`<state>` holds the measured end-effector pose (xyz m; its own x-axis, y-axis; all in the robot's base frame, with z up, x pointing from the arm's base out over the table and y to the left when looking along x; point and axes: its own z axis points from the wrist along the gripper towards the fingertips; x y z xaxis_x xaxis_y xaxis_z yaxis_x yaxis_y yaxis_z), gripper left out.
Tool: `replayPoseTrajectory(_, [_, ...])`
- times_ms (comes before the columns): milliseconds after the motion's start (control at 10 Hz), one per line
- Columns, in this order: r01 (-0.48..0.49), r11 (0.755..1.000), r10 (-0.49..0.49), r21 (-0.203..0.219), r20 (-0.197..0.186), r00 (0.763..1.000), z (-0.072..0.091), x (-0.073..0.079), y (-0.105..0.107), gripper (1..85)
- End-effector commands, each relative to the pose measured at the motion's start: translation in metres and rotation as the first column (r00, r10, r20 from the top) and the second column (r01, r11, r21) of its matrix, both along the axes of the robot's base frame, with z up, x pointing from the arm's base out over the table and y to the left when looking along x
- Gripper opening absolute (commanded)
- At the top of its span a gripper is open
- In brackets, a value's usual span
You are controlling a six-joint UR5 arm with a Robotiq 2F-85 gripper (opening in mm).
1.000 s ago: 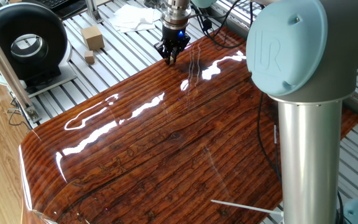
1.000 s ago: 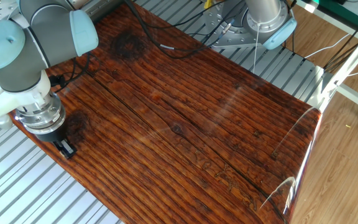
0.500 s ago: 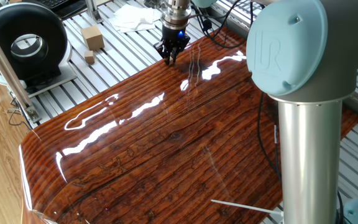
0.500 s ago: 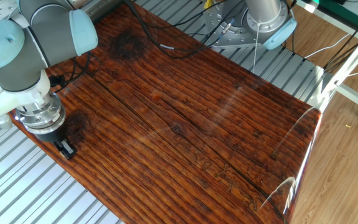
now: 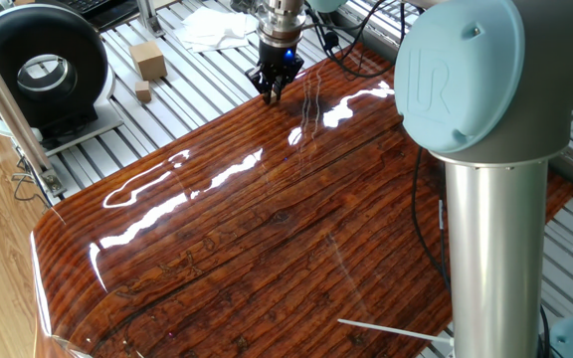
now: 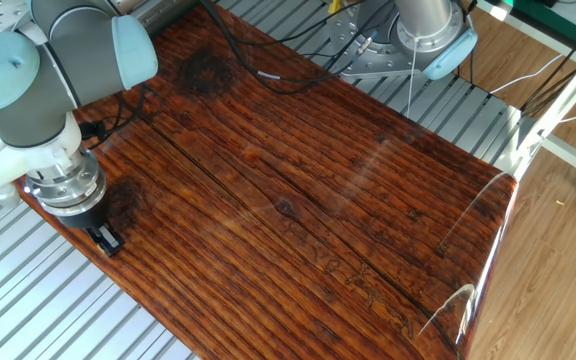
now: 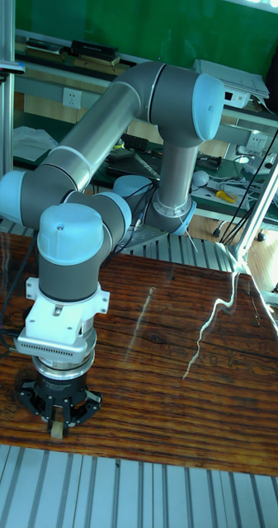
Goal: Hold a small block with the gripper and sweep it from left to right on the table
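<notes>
My gripper [image 7: 55, 428] hangs straight down over the table [image 7: 180, 396] close to its near edge in the tall view. Its black fingers are shut on the small block [image 7: 54, 426], a sliver of light tan showing between the tips just above the wood. From one fixed view the gripper [image 5: 272, 92] is at the far edge of the table [image 5: 267, 229], and the block is hidden by the fingers. From the other fixed view the gripper [image 6: 106, 240] is at the left edge of the table [image 6: 298, 200], again with the block hidden.
On the grey slatted base beyond the table lie a big tan box-shaped block [image 5: 149, 60], a small tan cube [image 5: 143, 92] and a white cloth [image 5: 212, 28]. A black round device [image 5: 40, 70] stands at the left. The arm's column [image 5: 490, 199] rises at the right.
</notes>
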<state>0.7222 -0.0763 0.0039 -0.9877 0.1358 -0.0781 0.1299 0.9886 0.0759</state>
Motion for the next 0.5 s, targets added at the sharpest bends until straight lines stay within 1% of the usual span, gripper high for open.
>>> replayPoseTrajectory(0, [0.007,1.000,-0.007,0.015,0.003,1.000,0.0016,0.0009,0.0023,1.0])
replayPoseTrajectory(400, [0.009,1.000,-0.009,0.030,0.004,1.000,0.0021,0.0013,0.0065,1.0])
